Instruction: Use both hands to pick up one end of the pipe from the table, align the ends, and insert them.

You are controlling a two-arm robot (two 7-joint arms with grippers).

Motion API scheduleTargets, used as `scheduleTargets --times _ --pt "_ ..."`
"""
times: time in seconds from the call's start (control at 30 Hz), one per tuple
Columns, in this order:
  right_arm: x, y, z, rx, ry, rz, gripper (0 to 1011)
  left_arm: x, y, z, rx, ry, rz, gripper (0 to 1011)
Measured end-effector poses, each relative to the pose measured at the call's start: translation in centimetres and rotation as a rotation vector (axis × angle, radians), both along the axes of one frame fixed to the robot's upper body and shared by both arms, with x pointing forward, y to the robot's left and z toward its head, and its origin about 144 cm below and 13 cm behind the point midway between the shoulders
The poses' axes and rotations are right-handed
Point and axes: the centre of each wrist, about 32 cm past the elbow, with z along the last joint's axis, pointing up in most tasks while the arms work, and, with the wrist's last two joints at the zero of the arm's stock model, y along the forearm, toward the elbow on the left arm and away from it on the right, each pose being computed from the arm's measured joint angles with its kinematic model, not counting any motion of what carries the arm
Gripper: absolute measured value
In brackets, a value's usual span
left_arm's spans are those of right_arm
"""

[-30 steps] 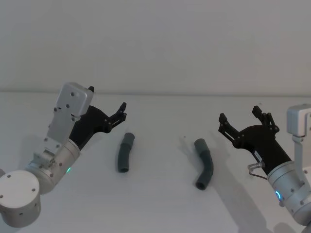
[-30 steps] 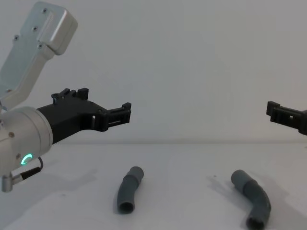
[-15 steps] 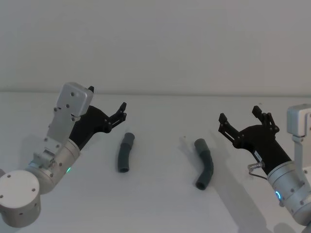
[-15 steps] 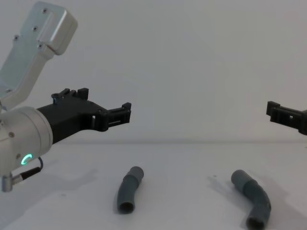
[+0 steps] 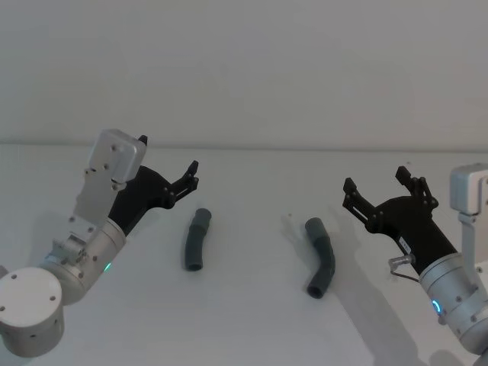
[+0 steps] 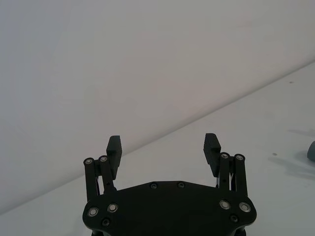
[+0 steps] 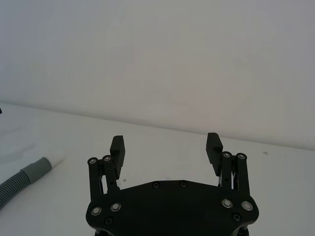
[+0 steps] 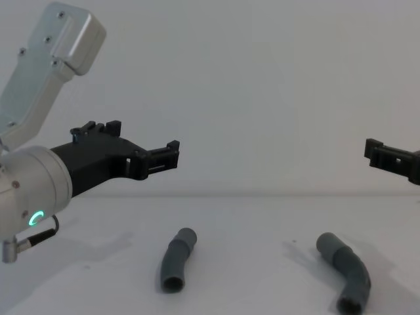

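Two dark-grey bent hose pieces lie loose on the white surface, and no claw touches either of them. The left hose piece is only slightly bent, ribbed in its middle, with one open cuff facing the robot. The right hose piece lies well apart from it on the right. It has a sharper bend, and its open cuff also faces the robot. The right wrist view shows a ribbed hose that ends in a grey cuff.

The left claw hangs above the surface, to the left of the left hose piece and a little beyond its far end. Its fingers are spread wide with nothing between them. A green ring light glows on that arm. The right claw is raised too, farther right of the left hose piece than the right hose piece is. Its fingers stand apart and it holds nothing.
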Motion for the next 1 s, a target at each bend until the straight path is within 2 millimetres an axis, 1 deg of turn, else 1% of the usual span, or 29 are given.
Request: scheduleTargets --times 0.7,1.0 --pt "0.00 0.00 0.00 0.000 0.000 0.000 1000 -0.02 -0.03 0.06 0.001 0.003 -0.001 1001" --pt "0.00 0.00 0.00 0.000 0.000 0.000 1000 -0.43 -0.28 0.41 0.008 0.071 -0.011 1001"
